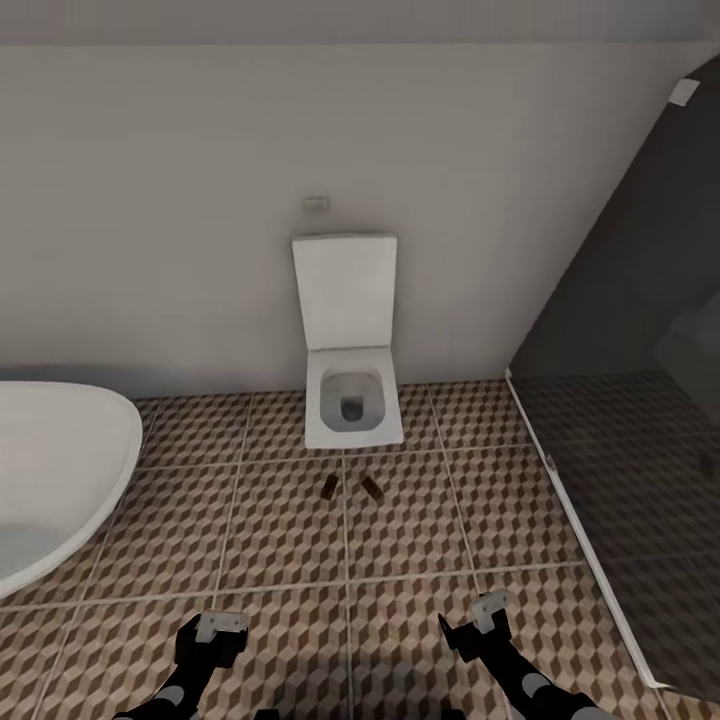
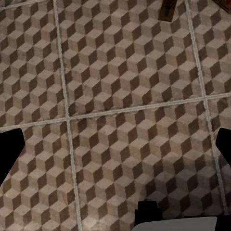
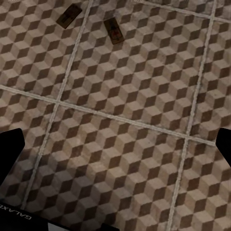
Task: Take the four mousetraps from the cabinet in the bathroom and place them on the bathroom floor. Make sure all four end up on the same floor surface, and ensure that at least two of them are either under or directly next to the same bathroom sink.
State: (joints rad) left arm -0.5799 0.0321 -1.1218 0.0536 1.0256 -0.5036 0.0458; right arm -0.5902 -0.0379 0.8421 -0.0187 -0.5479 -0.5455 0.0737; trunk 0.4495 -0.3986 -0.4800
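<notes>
Two mousetraps (image 1: 329, 486) (image 1: 371, 488) lie flat on the bathroom floor (image 1: 280, 530), just in front of the white toilet. The right wrist view shows both mousetraps (image 3: 69, 15) (image 3: 113, 31) as small tan boards with dark wire. Both mousetraps sit at the edge of the left wrist view. My left gripper (image 1: 213, 632) and right gripper (image 1: 478, 620) hang low over the tiles, well short of the traps. Both are open with nothing between the fingers (image 2: 9, 149) (image 3: 224, 144). The cabinet and the bathroom sink are out of view.
A white toilet (image 1: 350, 400) with its lid raised stands against the far wall. An oval white bathtub (image 1: 50, 480) lies at the left. A dark glass shower partition (image 1: 620, 400) with a pale floor rail closes the right side. Patterned tiles stretch between them.
</notes>
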